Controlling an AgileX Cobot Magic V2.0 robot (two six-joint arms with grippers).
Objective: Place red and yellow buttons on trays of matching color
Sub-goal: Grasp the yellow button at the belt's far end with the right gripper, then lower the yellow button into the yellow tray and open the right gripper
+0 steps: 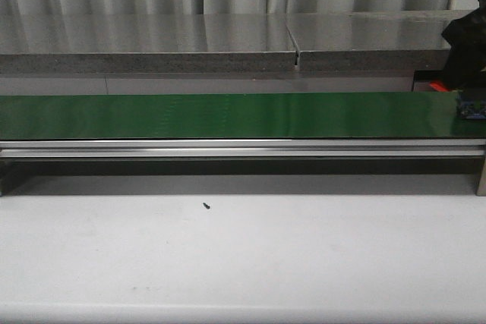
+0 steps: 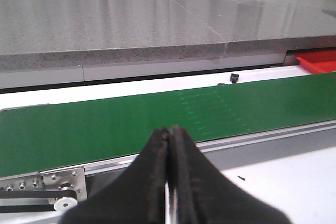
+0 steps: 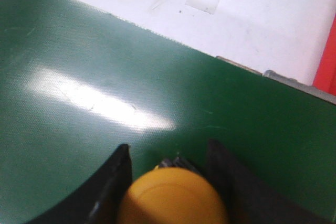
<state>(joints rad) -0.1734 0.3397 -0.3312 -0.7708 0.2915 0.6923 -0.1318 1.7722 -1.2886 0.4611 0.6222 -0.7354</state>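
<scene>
While the green conveyor belt point(image 1: 228, 115) runs across the scene from left to right, the left gripper point(image 2: 169, 145) is held back from the belt's near edge with its fingers pressed together and nothing between them. Far right, a red tray point(image 2: 317, 61) sits just beyond the belt. At the belt's right end, the right gripper point(image 3: 168, 163) hovers above the green surface, its fingers pinching a yellow button point(image 3: 173, 198) between them.
</scene>
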